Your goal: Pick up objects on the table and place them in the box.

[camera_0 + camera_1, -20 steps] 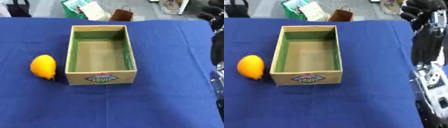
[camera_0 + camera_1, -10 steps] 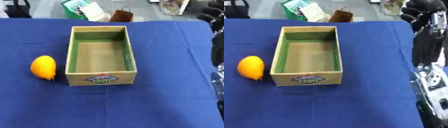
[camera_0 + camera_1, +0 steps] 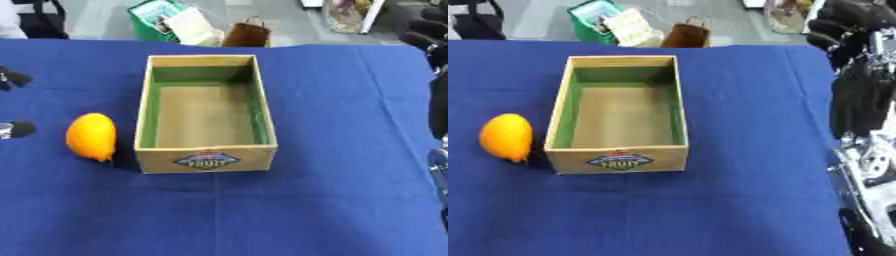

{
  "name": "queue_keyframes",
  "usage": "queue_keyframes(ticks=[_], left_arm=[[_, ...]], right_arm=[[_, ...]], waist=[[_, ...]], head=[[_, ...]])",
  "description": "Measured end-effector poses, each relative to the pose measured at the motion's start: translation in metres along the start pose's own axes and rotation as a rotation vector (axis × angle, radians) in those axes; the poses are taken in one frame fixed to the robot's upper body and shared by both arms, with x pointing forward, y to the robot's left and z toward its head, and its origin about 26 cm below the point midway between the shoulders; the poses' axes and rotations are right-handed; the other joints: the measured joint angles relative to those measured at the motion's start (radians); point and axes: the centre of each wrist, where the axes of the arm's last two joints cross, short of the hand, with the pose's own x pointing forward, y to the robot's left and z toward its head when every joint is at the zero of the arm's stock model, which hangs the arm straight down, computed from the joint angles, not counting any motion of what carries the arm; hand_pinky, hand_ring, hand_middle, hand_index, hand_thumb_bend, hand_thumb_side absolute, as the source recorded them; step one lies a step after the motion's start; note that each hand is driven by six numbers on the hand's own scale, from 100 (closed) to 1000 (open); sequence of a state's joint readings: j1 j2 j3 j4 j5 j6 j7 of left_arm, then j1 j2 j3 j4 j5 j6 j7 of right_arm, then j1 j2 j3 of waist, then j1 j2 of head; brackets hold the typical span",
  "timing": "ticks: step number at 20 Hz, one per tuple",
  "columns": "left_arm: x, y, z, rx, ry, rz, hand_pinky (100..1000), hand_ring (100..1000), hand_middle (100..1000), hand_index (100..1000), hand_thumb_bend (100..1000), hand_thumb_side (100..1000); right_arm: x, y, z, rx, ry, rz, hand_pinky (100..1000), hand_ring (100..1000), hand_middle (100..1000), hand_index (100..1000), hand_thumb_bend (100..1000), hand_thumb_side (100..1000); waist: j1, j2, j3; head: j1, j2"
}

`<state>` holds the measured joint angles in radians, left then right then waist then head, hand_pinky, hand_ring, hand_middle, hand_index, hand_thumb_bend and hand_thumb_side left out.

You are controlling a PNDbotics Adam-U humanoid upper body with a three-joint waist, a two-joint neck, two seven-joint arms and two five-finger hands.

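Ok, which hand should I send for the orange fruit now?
Left, probably. The orange fruit lies left of the box, and the left hand shows at that edge. The right hand is raised far right, beyond the box.

The box [image 3: 206, 116] sits open on the blue surface [image 3: 332, 200]. An orange fruit [image 3: 91, 136] lies just beside its left wall. Left hand [image 3: 10, 127] fingertips show at the left edge.

floor [image 3: 105, 17]: grey | table cloth [image 3: 332, 200]: blue | beyond the far edge: green bin [image 3: 592, 20], brown bag [image 3: 689, 35]
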<state>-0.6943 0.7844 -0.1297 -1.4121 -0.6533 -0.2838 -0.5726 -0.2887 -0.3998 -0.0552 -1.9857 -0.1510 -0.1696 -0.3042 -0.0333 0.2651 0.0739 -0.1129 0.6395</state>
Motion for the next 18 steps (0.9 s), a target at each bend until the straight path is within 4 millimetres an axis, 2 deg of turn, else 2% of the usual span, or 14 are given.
queue_keyframes(ticks=[3,4,5,6,8,13,18], left_arm=[[0.006,-0.002,-0.007,-0.014,-0.009,0.004,755,811,835,971,572,888],[0.007,-0.002,-0.010,-0.020,-0.010,0.007,753,809,830,962,511,846],[0.008,-0.003,-0.012,-0.023,-0.010,0.009,753,808,827,958,496,833],[0.009,-0.004,-0.014,-0.025,-0.013,0.013,752,806,818,942,448,763],[0.012,-0.005,-0.019,-0.027,-0.018,0.022,754,808,820,943,454,737],[0.017,-0.004,-0.029,-0.044,-0.036,0.022,770,825,848,961,499,738],[0.019,-0.007,-0.036,-0.110,-0.057,0.007,780,832,859,971,540,787]], right_arm=[[0.000,0.000,0.000,0.002,0.000,0.000,772,761,703,795,100,1000],[0.000,0.000,0.000,0.002,0.000,0.000,772,761,703,795,100,1000],[0.000,0.000,0.000,0.003,0.001,0.000,772,761,703,795,100,1000],[0.000,0.000,0.000,0.003,0.001,0.000,772,761,703,795,100,1000],[0.000,0.000,0.000,0.005,0.002,0.000,773,761,703,794,100,1000],[0.000,0.001,0.000,0.009,0.004,-0.002,773,761,702,794,100,1000],[0.000,0.002,0.000,0.013,0.006,-0.002,773,761,702,793,100,1000]], waist=[[0.000,0.000,-0.001],[0.000,0.000,-0.003],[0.000,0.000,-0.004],[0.000,0.000,-0.005],[0.000,0.000,-0.005],[0.002,0.000,-0.008],[0.006,0.000,-0.012]], head=[[0.002,0.000],[0.002,0.000],[0.004,0.000],[0.004,0.000],[0.004,0.000],[0.007,-0.004],[0.011,-0.008]])
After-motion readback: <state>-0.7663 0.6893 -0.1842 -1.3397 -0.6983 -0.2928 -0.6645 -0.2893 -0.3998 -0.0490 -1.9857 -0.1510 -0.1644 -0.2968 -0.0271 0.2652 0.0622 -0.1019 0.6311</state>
